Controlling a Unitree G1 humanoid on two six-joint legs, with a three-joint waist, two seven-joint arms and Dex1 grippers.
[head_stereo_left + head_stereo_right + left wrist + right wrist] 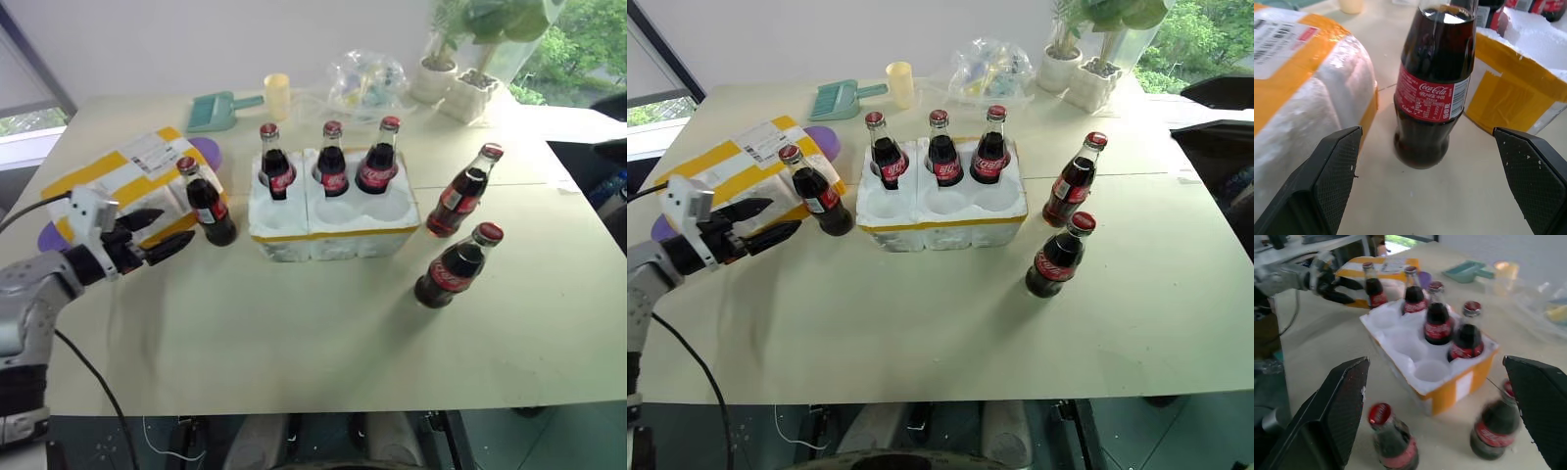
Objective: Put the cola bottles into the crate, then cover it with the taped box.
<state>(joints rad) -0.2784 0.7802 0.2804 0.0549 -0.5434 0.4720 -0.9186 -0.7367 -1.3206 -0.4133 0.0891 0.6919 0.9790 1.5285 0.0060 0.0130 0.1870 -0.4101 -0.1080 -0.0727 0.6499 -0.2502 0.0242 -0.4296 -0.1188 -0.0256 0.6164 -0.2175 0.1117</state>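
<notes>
The left gripper [155, 235] hangs wide open and empty, a cola bottle [208, 202] just ahead between its fingers, the taped box [122, 181] beside it. It should close low on the body, clear of the box. The right gripper [1442, 404], also spread empty, hovers off to the right of the crate [333, 217]. Six bottles: three in wells, three on the table. Three wells stand free.

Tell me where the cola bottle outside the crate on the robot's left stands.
That cola bottle stands upright on the table between the taped box and the crate, just ahead of the open left gripper.
</notes>
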